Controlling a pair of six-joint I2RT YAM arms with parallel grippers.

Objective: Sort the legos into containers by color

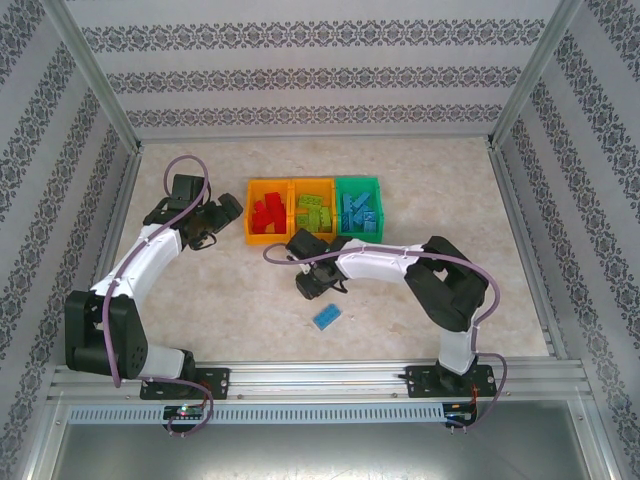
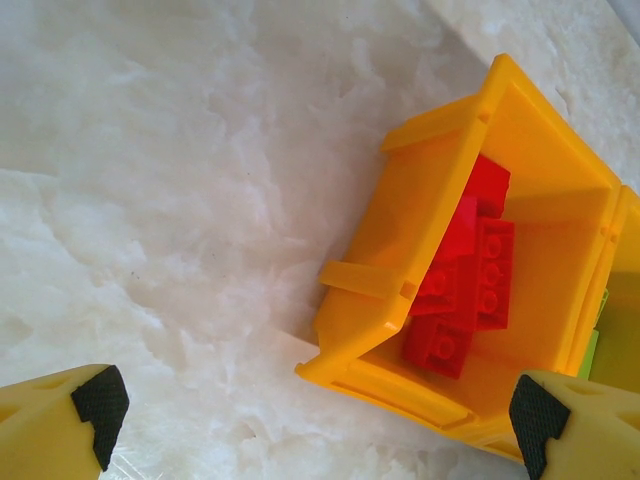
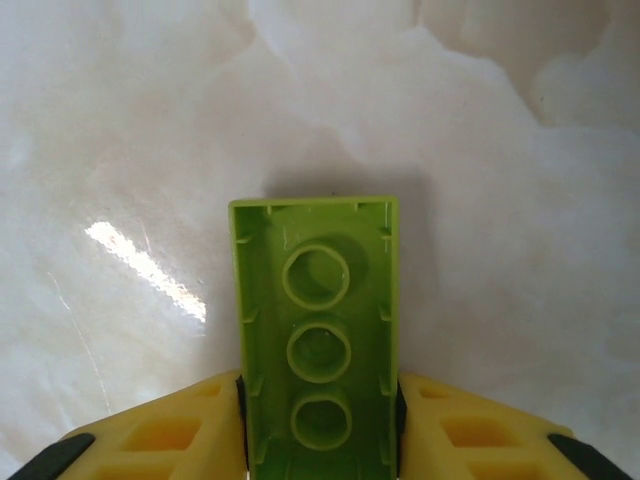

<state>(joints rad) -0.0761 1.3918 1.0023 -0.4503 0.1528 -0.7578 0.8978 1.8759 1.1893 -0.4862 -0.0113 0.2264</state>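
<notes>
While L gripper gapes wide, R gripper pinches lime lego btwn its jaws.

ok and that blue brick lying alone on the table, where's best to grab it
Pinch the blue brick across its two long sides, coming straight down from above. It lies flat on the table with open space all round, and it sits at a slant, so the jaws would likely need turning to match.

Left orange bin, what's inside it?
Red legos lie piled in the left orange bin. The pile covers much of the floor, so anything beneath it cannot be seen.
</notes>
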